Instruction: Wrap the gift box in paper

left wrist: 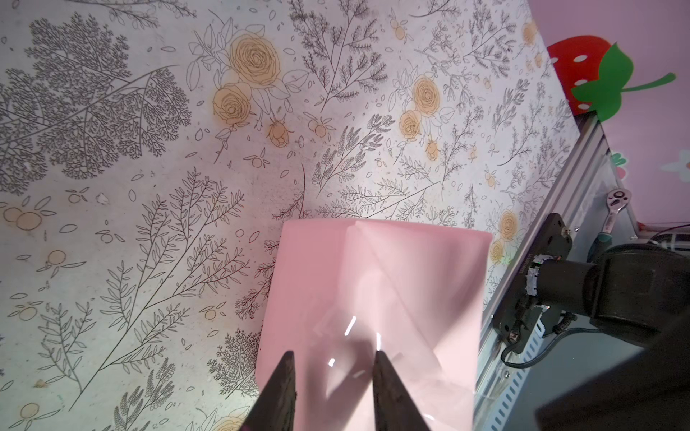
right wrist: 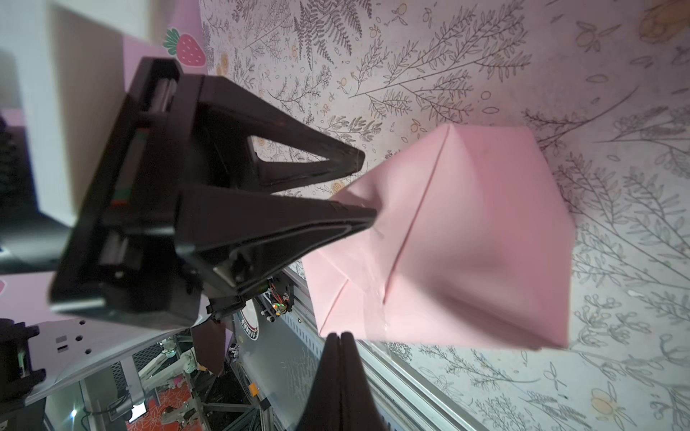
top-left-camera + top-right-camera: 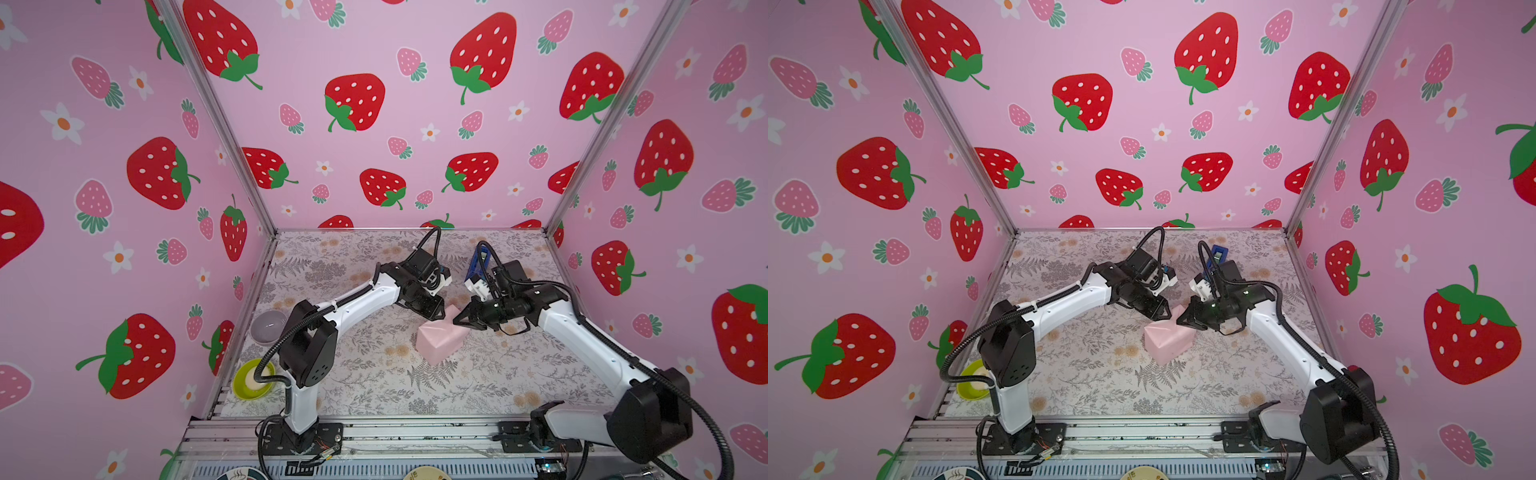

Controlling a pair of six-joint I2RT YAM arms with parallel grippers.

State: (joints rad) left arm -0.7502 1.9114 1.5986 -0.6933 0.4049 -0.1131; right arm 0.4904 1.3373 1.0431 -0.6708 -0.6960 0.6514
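Two tools meet at the paper, folded pink-side-out into a boxy parcel in the middle of the counter. The left tool stands partly parted, one finger touching a raised fold on top. The right tool is closed tight, tips at the parcel's edge.
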